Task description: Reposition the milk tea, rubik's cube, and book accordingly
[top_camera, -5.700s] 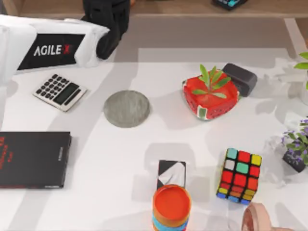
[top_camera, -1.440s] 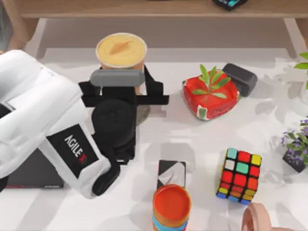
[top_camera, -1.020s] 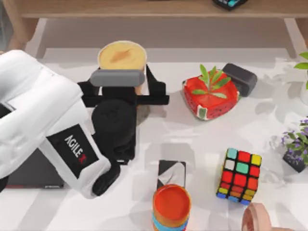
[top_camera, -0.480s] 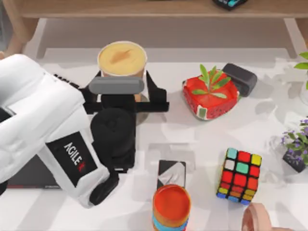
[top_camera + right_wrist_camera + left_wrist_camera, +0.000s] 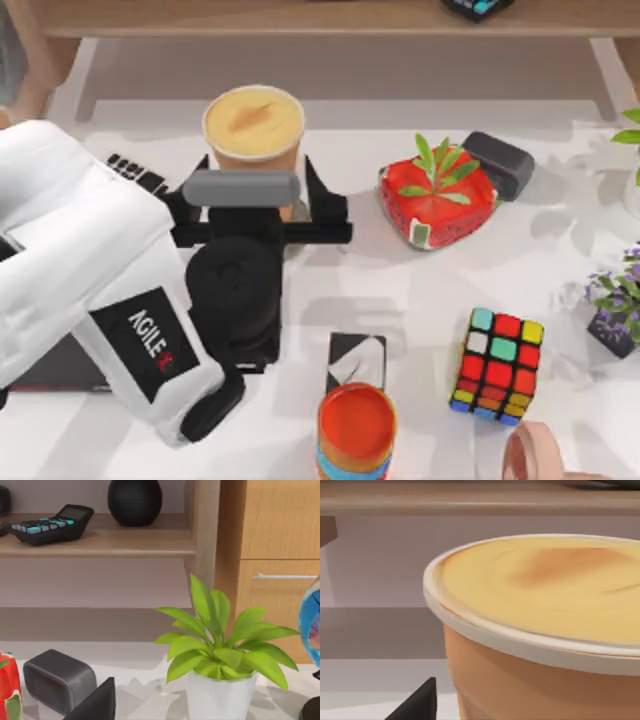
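The left gripper (image 5: 257, 200) is hovering wide open around the milk tea (image 5: 253, 125), its fingers flanking the cup without touching it, at the table's (image 5: 420, 290) far left-centre. The rubik's cube (image 5: 498, 364) is sitting well apart, near right.

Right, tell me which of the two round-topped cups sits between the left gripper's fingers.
The milk tea, the tall tan cup with the creamy top. The short orange-lidded container stands apart at the near edge.
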`<act>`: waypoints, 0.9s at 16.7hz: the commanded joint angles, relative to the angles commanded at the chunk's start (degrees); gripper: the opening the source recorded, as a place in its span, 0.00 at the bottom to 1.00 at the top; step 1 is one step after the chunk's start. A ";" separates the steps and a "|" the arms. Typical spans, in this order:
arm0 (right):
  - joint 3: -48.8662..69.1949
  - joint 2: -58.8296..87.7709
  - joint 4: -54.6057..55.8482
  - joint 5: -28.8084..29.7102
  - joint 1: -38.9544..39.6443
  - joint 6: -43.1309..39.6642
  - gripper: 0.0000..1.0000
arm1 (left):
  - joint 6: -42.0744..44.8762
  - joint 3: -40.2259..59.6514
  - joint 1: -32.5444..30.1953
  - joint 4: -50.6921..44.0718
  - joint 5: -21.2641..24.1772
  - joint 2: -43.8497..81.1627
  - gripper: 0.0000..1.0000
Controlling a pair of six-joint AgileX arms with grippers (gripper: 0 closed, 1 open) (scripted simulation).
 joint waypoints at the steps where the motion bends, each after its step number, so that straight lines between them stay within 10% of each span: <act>1: 0.00 0.00 0.00 0.00 0.00 0.00 1.00 | 0.10 -0.29 -0.27 -1.00 -0.18 -1.40 1.00; 15: 0.00 0.00 0.00 0.00 0.00 0.00 1.00 | -0.08 -3.83 -0.89 -12.09 -0.92 -17.04 1.00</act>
